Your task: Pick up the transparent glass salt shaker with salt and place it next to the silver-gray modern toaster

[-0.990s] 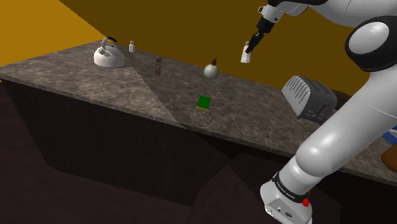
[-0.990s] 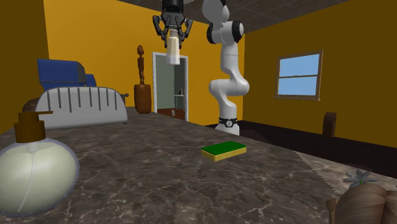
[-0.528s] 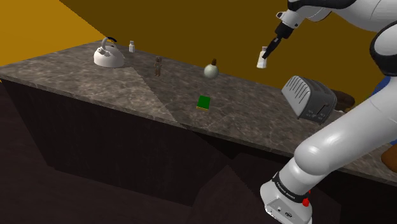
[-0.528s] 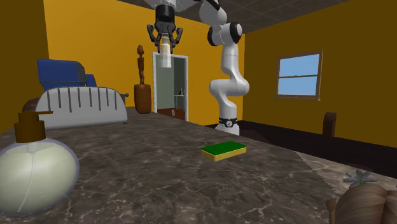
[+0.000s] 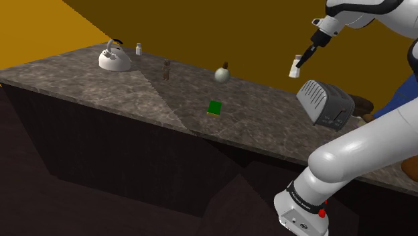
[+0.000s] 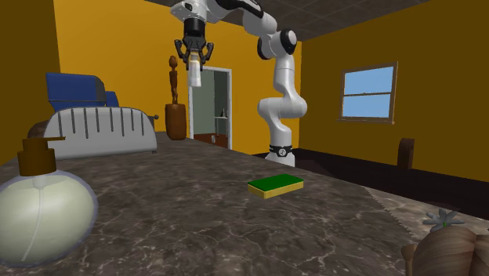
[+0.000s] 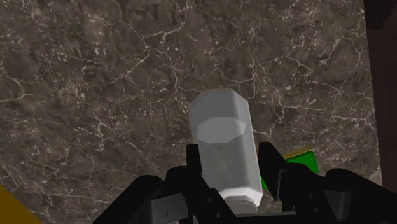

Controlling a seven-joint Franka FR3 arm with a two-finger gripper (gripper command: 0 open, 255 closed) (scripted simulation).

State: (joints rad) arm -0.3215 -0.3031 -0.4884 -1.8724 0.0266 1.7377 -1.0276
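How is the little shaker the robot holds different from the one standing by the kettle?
The held shaker is clasped in the tool, up in the air; the other shaker stands on the counter beside the kettle, untouched. The held shaker hangs near the toaster; the other shaker is far from it. Both are small and pale.

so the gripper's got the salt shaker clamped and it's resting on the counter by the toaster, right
Not resting. The gripper has the salt shaker clamped, but it hangs in the air above the counter, by the toaster. The shoulder view shows the gap.
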